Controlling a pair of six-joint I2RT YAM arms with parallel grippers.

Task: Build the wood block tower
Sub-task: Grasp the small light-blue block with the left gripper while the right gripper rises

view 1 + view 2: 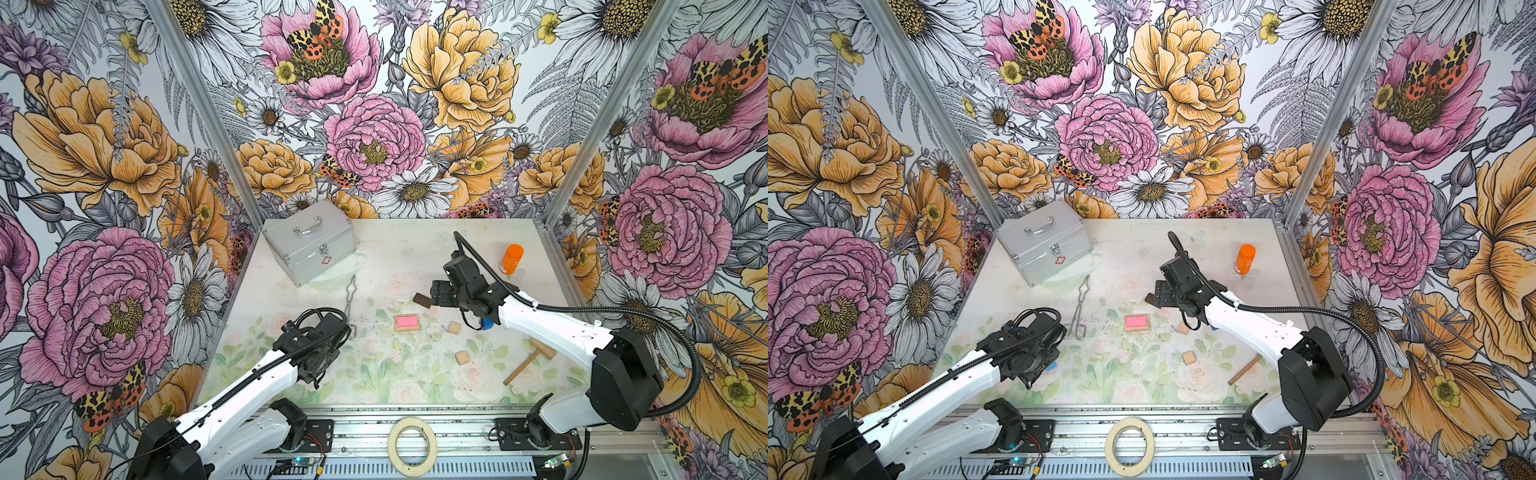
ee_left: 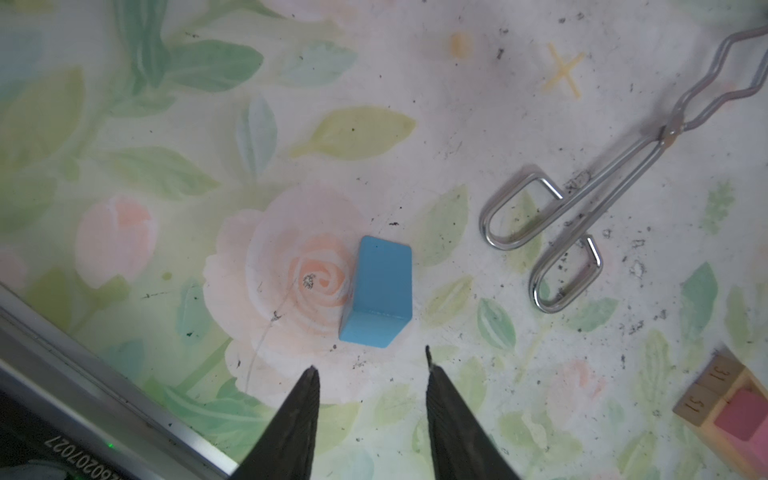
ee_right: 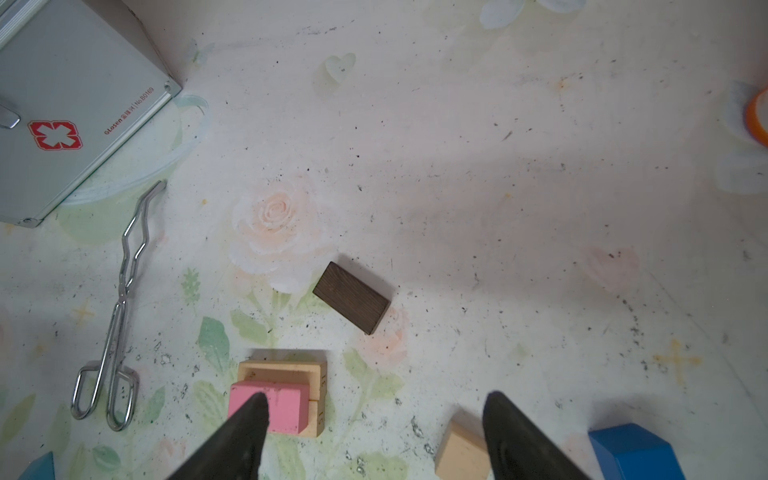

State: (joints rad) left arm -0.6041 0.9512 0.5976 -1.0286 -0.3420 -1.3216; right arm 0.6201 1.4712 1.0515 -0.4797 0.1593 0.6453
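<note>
While the wood block tower [image 1: 407,322] is only two layers (a pink bar [image 3: 291,407] lying flat on tan bars [image 3: 282,369]), the other blocks lie loose around it on the surface [image 1: 395,257]. The dark brown bar [image 1: 422,300] lies flat just behind the tower and a bit to its right, not touching it. The right claw [image 3: 376,399] hangs back there too, jaws spread wide with nothing in them. In its wrist view the brown bar sits out ahead of the tips, untouched.

One tan cube [image 1: 454,328] is just right of the tower, and a second tan cube [image 1: 461,358] is right of it and nearer the front. A dark blue cube [image 1: 488,324] is further right, half hidden under the right arm.

Well left of the tower and toward the front, a light blue block [image 2: 378,291] sits on the surface. The left claw [image 2: 371,370] is just short of it, jaws apart, gripping nothing. Silver tongs [image 1: 351,299] lie left of the tower.
</note>
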